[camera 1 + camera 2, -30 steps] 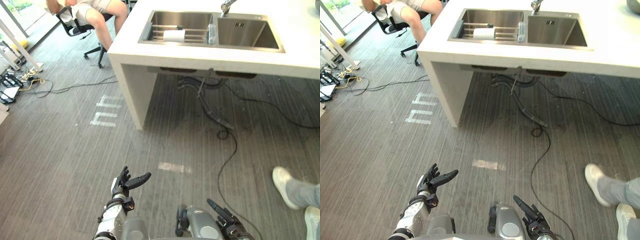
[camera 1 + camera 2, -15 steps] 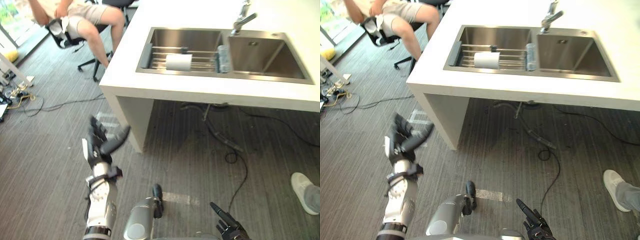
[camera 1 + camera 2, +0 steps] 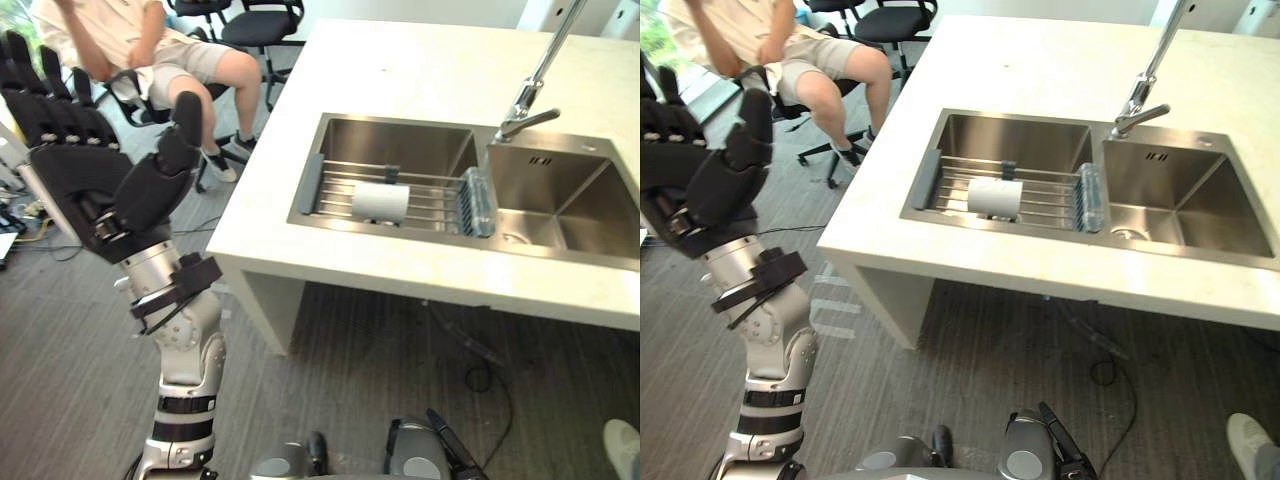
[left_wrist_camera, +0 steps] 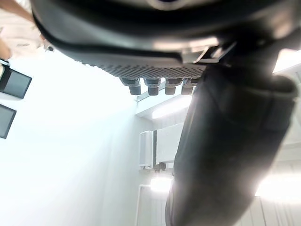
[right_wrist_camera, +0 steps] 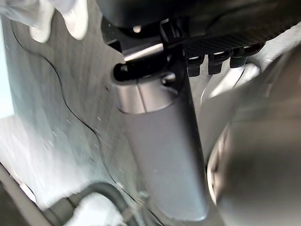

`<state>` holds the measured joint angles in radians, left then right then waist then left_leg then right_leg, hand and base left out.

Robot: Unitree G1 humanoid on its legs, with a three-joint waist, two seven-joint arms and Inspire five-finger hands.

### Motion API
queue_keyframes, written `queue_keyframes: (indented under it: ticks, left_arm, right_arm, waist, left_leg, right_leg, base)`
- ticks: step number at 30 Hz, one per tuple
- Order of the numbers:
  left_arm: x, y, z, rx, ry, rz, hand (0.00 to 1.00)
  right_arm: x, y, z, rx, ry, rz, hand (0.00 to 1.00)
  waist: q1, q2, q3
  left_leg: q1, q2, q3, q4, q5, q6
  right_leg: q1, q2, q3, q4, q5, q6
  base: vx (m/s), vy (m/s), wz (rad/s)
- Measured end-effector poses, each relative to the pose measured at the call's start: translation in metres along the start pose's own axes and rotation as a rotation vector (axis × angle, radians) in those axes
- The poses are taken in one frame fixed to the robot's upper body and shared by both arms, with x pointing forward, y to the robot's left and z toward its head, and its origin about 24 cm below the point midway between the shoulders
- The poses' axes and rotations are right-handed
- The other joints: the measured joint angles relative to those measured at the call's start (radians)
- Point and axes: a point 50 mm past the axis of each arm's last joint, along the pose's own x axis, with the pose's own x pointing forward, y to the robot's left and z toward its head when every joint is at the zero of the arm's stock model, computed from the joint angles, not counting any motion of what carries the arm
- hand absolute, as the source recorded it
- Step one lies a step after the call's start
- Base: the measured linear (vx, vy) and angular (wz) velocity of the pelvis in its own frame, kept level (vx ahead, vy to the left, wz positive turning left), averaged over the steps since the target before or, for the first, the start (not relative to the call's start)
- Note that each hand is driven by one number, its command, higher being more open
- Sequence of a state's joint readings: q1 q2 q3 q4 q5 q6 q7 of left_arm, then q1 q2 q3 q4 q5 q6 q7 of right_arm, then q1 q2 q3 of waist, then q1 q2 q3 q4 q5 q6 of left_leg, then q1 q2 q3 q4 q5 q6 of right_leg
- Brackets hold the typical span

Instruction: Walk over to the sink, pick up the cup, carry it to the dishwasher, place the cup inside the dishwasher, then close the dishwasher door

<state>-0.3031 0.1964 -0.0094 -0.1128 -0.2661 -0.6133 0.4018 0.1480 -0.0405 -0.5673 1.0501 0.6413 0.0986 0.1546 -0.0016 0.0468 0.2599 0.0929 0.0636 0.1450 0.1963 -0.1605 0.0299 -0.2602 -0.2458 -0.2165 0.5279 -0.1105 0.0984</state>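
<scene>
Counter (image 3: 400, 70) held a double sink (image 3: 585, 205); in its left basin we saw a wire rack (image 3: 430, 190) with the white cup (image 3: 381, 201) lying sideways on it. Our left hand (image 3: 85, 175) was raised, fingers straight and empty. Our right hand (image 3: 448, 445) was open and empty.

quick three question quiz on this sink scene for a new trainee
1. True or false: the left hand holds the cup.
2. The cup lies on its side on: A) a wire rack B) a plate C) the floor.
3. Which basin of the sink holds the cup, the robot's left or right?
Key: 1 false, the left hand is open, held up off to the side of the sink. 2 A. 3 left.
</scene>
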Motion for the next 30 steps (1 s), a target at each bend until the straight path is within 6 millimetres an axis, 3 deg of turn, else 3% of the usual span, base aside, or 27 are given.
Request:
queue_keyframes:
  ticks: [1,2,3,4,5,7,9,12,14,15,20,22,25,26,27,28,29,30]
  left_arm:
    - [0.000,0.002,-0.002,0.011,0.011,-0.001,1.00]
    - [0.000,0.005,-0.005,0.010,0.028,0.006,1.00]
    - [0.000,0.006,-0.006,0.008,0.035,0.004,1.00]
    - [-0.001,0.007,-0.009,-0.017,0.052,0.013,1.00]
    - [-0.002,0.003,-0.011,-0.060,0.067,0.007,1.00]
    - [-0.005,-0.008,-0.015,-0.126,0.096,-0.031,1.00]
    - [-0.009,-0.019,-0.020,-0.170,0.140,-0.066,1.00]
    - [-0.013,-0.025,-0.027,-0.173,0.212,-0.070,1.00]
    - [-0.020,-0.025,-0.037,-0.144,0.288,-0.059,1.00]
    - [-0.022,-0.026,-0.041,-0.128,0.310,-0.063,1.00]
    - [-0.028,-0.019,-0.051,-0.042,0.375,-0.048,1.00]
    - [-0.032,-0.009,-0.055,0.004,0.403,-0.038,1.00]
    - [-0.046,0.004,-0.069,0.100,0.488,-0.070,1.00]
    - [-0.050,0.002,-0.070,0.134,0.497,-0.121,1.00]
    - [-0.052,-0.006,-0.070,0.150,0.495,-0.209,1.00]
    - [-0.053,-0.010,-0.068,0.157,0.492,-0.252,1.00]
    - [-0.052,-0.020,-0.064,0.159,0.479,-0.327,1.00]
    - [-0.051,-0.022,-0.062,0.164,0.470,-0.352,1.00]
  right_arm:
    - [-0.001,-0.002,-0.001,0.001,0.001,-0.002,1.00]
    - [-0.003,-0.008,-0.006,-0.006,0.014,-0.015,1.00]
    - [-0.005,-0.013,-0.012,-0.010,0.030,-0.028,1.00]
    - [-0.007,-0.020,-0.016,-0.011,0.041,-0.048,1.00]
    - [-0.008,-0.025,-0.013,-0.002,0.035,-0.061,1.00]
    - [-0.011,-0.031,-0.014,0.015,0.030,-0.077,1.00]
    - [-0.014,-0.038,-0.015,0.036,0.024,-0.093,1.00]
    - [-0.016,-0.040,-0.021,0.014,0.040,-0.104,1.00]
    - [-0.017,-0.045,-0.023,0.043,0.038,-0.124,1.00]
    - [-0.018,-0.046,-0.023,0.040,0.037,-0.129,1.00]
    - [-0.017,-0.046,-0.022,-0.005,0.053,-0.118,1.00]
    - [-0.017,-0.046,-0.020,-0.025,0.057,-0.111,1.00]
    - [-0.018,-0.052,-0.019,-0.066,0.076,-0.127,1.00]
    - [-0.018,-0.051,-0.020,-0.085,0.084,-0.122,1.00]
    - [-0.018,-0.052,-0.017,-0.093,0.075,-0.124,1.00]
    - [-0.017,-0.051,-0.014,-0.095,0.069,-0.118,1.00]
    - [-0.015,-0.047,-0.008,-0.102,0.055,-0.096,1.00]
    - [-0.014,-0.043,-0.006,-0.101,0.051,-0.086,1.00]
  waist:
    - [-0.005,-0.006,-0.003]
    - [-0.011,-0.031,-0.017]
    - [-0.013,-0.058,-0.032]
    - [-0.012,-0.059,-0.039]
    - [-0.018,-0.041,-0.042]
    - [-0.025,-0.036,-0.042]
    - [-0.024,-0.035,-0.048]
    - [-0.013,-0.037,-0.073]
    - [-0.020,0.001,-0.097]
    - [-0.020,0.008,-0.106]
    - [-0.023,0.009,-0.119]
    - [-0.026,0.008,-0.119]
    - [-0.028,0.004,-0.114]
    - [-0.024,-0.009,-0.106]
    - [-0.017,-0.004,-0.109]
    - [-0.017,-0.001,-0.111]
    - [-0.018,0.018,-0.115]
    - [-0.017,0.025,-0.119]
  left_leg:
    - [0.010,0.016,0.000,0.014,-0.017,-0.016]
    - [0.022,0.033,-0.001,0.038,-0.052,-0.051]
    - [0.027,0.030,-0.006,0.049,-0.071,-0.067]
    - [0.038,0.053,-0.012,0.072,-0.100,-0.093]
    - [0.037,0.087,-0.012,0.084,-0.110,-0.108]
    - [0.046,0.112,-0.014,0.078,-0.111,-0.112]
    - [0.061,0.113,-0.014,0.058,-0.118,-0.140]
    - [0.059,0.092,0.006,0.043,-0.119,-0.145]
    - [0.063,0.107,0.014,0.015,-0.108,-0.154]
    - [0.072,0.113,0.026,0.000,-0.102,-0.156]
    - [0.070,0.112,0.059,-0.007,-0.071,-0.142]
    - [0.022,0.112,0.057,0.087,-0.065,-0.133]
    - [-0.058,0.124,0.038,0.327,0.002,-0.134]
    - [-0.081,0.131,0.034,0.385,-0.012,-0.132]
    - [-0.097,0.125,0.039,0.335,-0.067,-0.129]
    - [-0.106,0.120,0.047,0.285,-0.060,-0.124]
    - [-0.120,0.111,0.055,0.164,0.053,-0.111]
    - [-0.109,0.112,0.071,0.157,0.048,-0.113]
  right_leg:
    - [-0.004,-0.001,-0.011,-0.021,0.043,-0.009]
    - [-0.002,-0.003,-0.020,-0.070,0.195,-0.034]
    - [-0.001,-0.014,-0.021,-0.073,0.339,-0.074]
    - [0.015,-0.010,-0.038,-0.033,0.246,-0.045]
    - [0.014,0.009,-0.058,-0.002,0.212,-0.049]
    - [0.014,0.018,-0.070,0.048,0.174,-0.054]
    - [0.017,0.018,-0.075,0.073,0.119,-0.052]
    - [0.070,0.026,-0.078,-0.053,0.017,-0.037]
    - [0.093,0.057,-0.085,-0.128,0.021,-0.023]
    - [0.093,0.068,-0.081,-0.139,0.024,-0.024]
    - [0.086,0.088,-0.055,-0.181,0.041,-0.026]
    - [0.097,0.087,-0.050,-0.212,0.042,-0.028]
    - [0.203,0.086,-0.050,-0.314,0.078,-0.042]
    - [0.251,0.077,-0.052,-0.359,0.087,-0.046]
    - [0.274,0.073,-0.053,-0.379,0.091,-0.044]
    - [0.277,0.073,-0.055,-0.381,0.091,-0.042]
    - [0.274,0.085,-0.053,-0.383,0.089,-0.027]
    - [0.275,0.086,-0.042,-0.387,0.087,-0.018]
  base:
    - [0.35,-0.287,-0.02]
    - [0.27,-0.257,0.04]
    - [0.36,-0.382,0.10]
    - [0.33,-0.412,0.16]
    - [0.31,-0.400,0.18]
    - [0.21,-0.298,0.31]
    - [0.13,-0.213,0.15]
    - [0.03,-0.086,-0.16]
    - [0.06,-0.060,-0.12]
    - [0.05,-0.022,-0.16]
    - [0.05,-0.016,-0.20]
    - [0.02,-0.027,-0.04]
    - [0.06,-0.038,0.09]
    - [0.07,0.011,0.04]
    - [0.04,0.019,0.02]
    - [0.03,0.018,-0.05]
    - [0.02,0.034,-0.13]
    - [0.06,0.071,-0.27]
